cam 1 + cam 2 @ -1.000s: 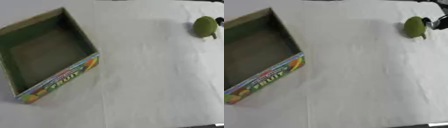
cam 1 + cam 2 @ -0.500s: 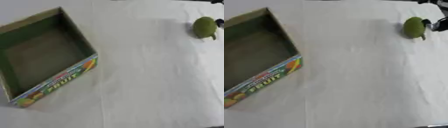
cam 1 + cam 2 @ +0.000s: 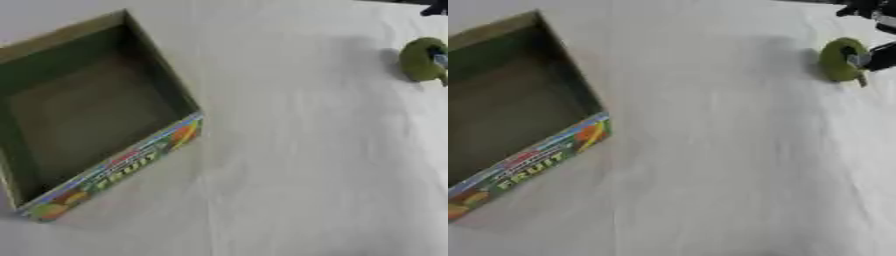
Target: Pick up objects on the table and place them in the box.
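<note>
An open cardboard box with a green inside and a colourful "FRUIT" front stands at the left, with nothing in it. A green rounded fruit lies on the white cloth at the upper right. My right hand comes in from the right edge. A dark part of it with a silver tip lies against the fruit's right side. More of the hand shows dark in the top right corner, and the rest is cut off by the edge. My left hand is in neither view.
A white cloth covers the table, with wide bare room between the box and the fruit. The cloth is slightly creased near the fruit.
The whole picture has shifted a little, so the camera moved. The fruit stays on the cloth with my right hand still against it.
</note>
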Action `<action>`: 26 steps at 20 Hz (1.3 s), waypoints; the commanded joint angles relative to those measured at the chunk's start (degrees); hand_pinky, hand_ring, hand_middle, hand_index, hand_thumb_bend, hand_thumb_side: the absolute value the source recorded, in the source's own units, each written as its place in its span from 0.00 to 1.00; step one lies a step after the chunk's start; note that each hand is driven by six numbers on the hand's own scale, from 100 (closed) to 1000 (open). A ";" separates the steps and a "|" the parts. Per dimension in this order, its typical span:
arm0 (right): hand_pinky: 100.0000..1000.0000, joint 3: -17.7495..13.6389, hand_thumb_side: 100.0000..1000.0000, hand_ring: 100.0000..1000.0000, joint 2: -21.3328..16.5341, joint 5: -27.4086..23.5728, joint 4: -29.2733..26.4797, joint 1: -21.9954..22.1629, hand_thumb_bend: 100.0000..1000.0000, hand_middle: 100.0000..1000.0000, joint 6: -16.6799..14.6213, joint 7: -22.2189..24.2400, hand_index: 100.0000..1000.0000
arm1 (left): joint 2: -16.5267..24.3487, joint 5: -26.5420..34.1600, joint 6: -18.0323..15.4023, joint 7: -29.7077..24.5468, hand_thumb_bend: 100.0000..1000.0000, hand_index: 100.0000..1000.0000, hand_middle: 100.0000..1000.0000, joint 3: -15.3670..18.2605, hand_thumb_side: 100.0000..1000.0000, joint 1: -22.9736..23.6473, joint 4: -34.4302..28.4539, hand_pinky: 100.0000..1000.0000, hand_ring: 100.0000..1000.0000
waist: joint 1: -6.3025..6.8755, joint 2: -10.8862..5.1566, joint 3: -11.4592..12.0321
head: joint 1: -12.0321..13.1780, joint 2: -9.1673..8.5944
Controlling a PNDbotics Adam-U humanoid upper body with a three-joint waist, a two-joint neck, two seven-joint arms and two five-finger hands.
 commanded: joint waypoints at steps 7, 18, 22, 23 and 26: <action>0.95 -0.92 0.29 1.00 -1.25 3.68 3.49 -0.64 0.00 0.96 1.74 -1.36 1.00 | 0.44 -0.52 -0.21 -0.54 0.00 0.82 0.63 0.92 0.53 -0.01 -0.83 0.59 0.69 | -0.05 -0.59 0.82 | -0.63 -1.04; 0.95 -1.57 0.27 1.00 -0.94 5.66 7.21 0.21 0.00 0.96 3.23 -2.52 1.00 | 0.22 -0.45 -0.14 -0.70 0.00 0.82 0.63 0.93 0.53 0.07 -0.83 0.59 0.69 | -0.06 -0.36 1.00 | -0.33 -1.35; 0.95 -1.66 0.27 1.00 -0.95 5.45 7.81 0.49 0.00 0.96 3.39 -2.56 1.00 | 0.22 -0.44 -0.09 -0.70 0.00 0.82 0.63 0.92 0.53 0.05 -0.83 0.59 0.69 | -0.09 -0.34 0.97 | -0.27 -1.37; 0.95 -1.66 0.27 1.00 -0.95 5.43 7.85 0.51 0.00 0.96 3.39 -2.58 1.00 | 0.22 -0.44 -0.08 -0.71 0.00 0.82 0.63 0.91 0.53 0.04 -0.83 0.59 0.69 | -0.10 -0.34 0.97 | -0.27 -1.37; 0.93 -1.47 0.30 1.00 -0.79 5.59 8.10 0.78 0.00 0.93 3.44 -2.35 1.00 | 0.20 -0.42 -0.09 -0.70 0.00 0.82 0.62 0.92 0.53 0.07 -0.83 0.59 0.69 | -0.11 -0.31 1.10 | -0.19 -1.34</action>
